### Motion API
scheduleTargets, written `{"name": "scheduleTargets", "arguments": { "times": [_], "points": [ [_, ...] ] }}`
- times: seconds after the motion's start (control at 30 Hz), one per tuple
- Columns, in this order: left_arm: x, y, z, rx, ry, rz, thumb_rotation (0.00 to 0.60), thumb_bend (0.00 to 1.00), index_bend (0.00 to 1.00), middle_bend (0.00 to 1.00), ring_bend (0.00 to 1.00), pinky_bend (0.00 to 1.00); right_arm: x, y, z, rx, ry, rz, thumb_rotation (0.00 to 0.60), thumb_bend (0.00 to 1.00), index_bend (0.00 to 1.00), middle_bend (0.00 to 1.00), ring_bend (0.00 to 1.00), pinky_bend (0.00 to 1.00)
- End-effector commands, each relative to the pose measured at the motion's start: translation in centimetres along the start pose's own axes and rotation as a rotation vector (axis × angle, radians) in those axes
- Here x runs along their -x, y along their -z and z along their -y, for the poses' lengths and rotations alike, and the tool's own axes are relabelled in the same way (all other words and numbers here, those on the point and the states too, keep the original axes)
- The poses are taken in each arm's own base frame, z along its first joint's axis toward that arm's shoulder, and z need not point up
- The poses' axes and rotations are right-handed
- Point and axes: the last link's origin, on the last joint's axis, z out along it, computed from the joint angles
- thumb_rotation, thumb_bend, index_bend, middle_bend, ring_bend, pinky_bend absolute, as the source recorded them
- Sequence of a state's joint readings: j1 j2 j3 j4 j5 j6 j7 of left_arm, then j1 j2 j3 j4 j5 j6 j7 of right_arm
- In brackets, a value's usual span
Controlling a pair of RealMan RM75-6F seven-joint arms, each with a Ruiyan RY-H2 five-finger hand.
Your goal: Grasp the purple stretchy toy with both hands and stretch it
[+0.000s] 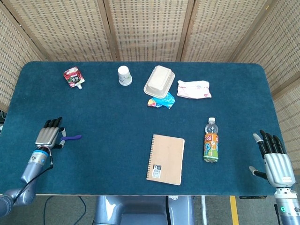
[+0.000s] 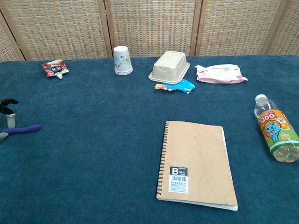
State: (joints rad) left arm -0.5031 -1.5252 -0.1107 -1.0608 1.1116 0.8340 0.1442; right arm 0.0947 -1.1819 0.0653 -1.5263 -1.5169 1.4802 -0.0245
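The purple stretchy toy [image 1: 71, 138] lies flat on the blue desk [image 1: 117, 117], far to the left of the spiral notebook [image 1: 166, 159]. The left hand [image 1: 49, 133] rests at the toy's left end; whether its fingers actually grip it cannot be told. Well to the right of the notebook, beyond the orange drink bottle [image 1: 211, 140], the right hand [image 1: 273, 157] is empty, fingers spread.

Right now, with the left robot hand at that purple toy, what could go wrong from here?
The left robot hand meets only one end of the purple stretchy toy, so it may slip out once pulled. The right robot hand hangs open at the right table edge; crossing over, it could knock the upright bottle.
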Motion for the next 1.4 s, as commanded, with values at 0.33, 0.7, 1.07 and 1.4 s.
{"name": "scheduleTargets", "arguments": {
  "times": [0.33, 0.7, 1.07, 1.4],
  "points": [
    [0.1, -0.1, 0.0, -0.007, 0.014, 0.006, 0.6, 0.5, 0.6, 0.0, 0.0, 0.0, 0.0, 0.0, 0.0, -0.001, 0.0, 0.002, 0.6, 0.0, 0.0, 0.0, 0.0, 0.0],
    [-0.8, 0.3, 0.1, 0.009, 0.087, -0.022, 0.6, 0.51, 0.63, 0.0, 0.0, 0.0, 0.1, 0.0, 0.0, -0.002, 0.001, 0.005, 0.6, 0.0, 0.0, 0.0, 0.0, 0.0],
    [-3.9, 1.9, -2.1, 0.254, 0.596, -0.137, 0.6, 0.52, 0.66, 0.0, 0.0, 0.0, 0.2, -0.3, 0.2, -0.009, -0.017, 0.015, 0.6, 0.0, 0.0, 0.0, 0.0, 0.0],
    [-6.3, 1.4, -7.7, 0.495, 1.029, -0.104, 0.6, 0.52, 0.65, 0.0, 0.0, 0.0, -0.8, -2.6, 0.9, -0.064, -0.108, 0.018, 0.6, 0.0, 0.02, 0.0, 0.0, 0.0]
  ]
}}
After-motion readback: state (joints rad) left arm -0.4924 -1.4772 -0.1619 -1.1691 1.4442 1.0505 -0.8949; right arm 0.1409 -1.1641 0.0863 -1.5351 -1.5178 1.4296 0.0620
